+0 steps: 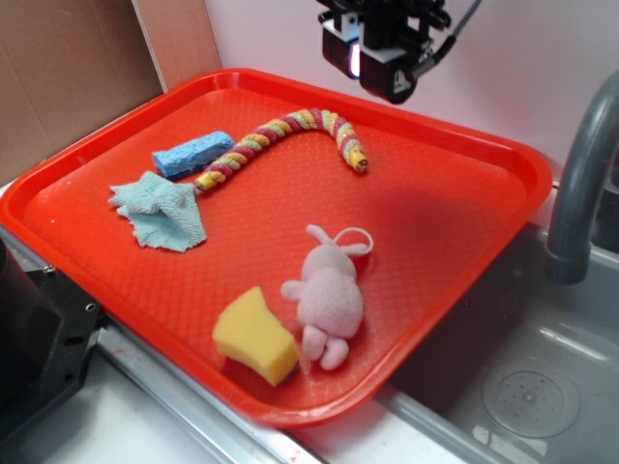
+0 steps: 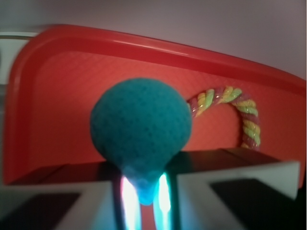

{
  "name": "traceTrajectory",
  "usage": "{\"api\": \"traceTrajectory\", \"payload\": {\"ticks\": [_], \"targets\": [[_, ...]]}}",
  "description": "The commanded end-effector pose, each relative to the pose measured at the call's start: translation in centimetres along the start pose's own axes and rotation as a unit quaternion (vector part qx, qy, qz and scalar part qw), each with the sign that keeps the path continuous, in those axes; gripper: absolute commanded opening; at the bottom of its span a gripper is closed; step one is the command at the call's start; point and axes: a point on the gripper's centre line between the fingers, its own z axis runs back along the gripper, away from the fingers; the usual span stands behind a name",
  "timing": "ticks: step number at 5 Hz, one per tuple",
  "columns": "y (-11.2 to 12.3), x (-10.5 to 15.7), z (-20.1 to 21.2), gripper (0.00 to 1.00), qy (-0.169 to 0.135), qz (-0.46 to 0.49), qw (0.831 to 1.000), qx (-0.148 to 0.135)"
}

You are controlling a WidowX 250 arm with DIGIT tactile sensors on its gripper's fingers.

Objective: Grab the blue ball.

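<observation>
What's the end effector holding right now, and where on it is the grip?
The blue ball, pinched at its lower end between the fingers of the end effector, so most of it bulges out beyond them. The exterior view shows the arm raised above the red tray.

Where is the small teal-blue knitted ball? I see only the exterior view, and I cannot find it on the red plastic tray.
Observer: The wrist view shows the small teal-blue knitted ball held in the tool.
Operator: Is the hold firm?
Observer: It looks so: the ball's lower part is squeezed narrow between the two fingers.
Operator: What shows behind it there?
Observer: The red plastic tray and, right of the ball, the braided red, yellow and green rope toy.
</observation>
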Motion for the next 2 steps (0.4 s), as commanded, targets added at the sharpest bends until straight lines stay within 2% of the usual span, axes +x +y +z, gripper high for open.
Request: {"api": "traceTrajectory", "payload": {"ticks": [1, 2], "targets": [[-0.7, -5.3, 6.4, 0.00, -0.058, 0.082, 0.995, -0.028], [1.4, -7.9, 6.1, 0.00, -0.029, 0.204, 0.978, -0.033]]}}
